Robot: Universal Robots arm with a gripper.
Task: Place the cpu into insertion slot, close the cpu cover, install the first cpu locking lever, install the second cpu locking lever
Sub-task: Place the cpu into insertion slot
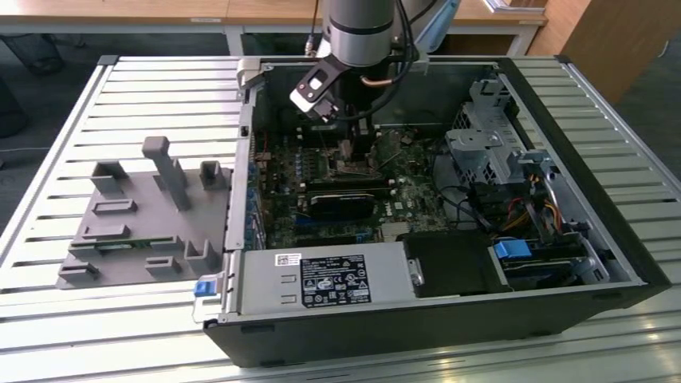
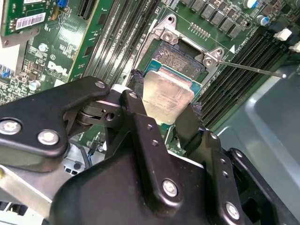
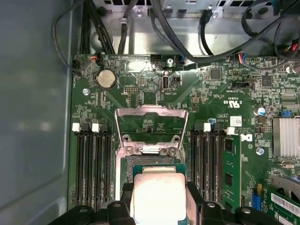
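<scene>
My gripper [image 2: 164,101] is shut on the cpu [image 2: 168,93], a flat square chip with a pale metal top, with one black finger on each side edge [image 3: 123,199]. The chip [image 3: 157,197] hangs slightly tilted over the insertion slot [image 3: 150,164], a black square socket on the green motherboard, and covers its near part. The cpu cover [image 3: 151,111], a silvery frame, stands swung open on the slot's far side. A thin metal locking lever [image 2: 248,68] sticks out sideways from the socket corner. In the exterior view the gripper [image 1: 346,148] reaches down into the open computer case.
Black memory slots [image 3: 93,164] flank the socket on both sides. An expansion card [image 1: 340,203] and the grey power supply box [image 1: 319,279] lie nearer the front of the case. Cables and a drive cage [image 1: 490,152] fill the exterior view's right. A grey fixture [image 1: 139,215] sits on the slatted table.
</scene>
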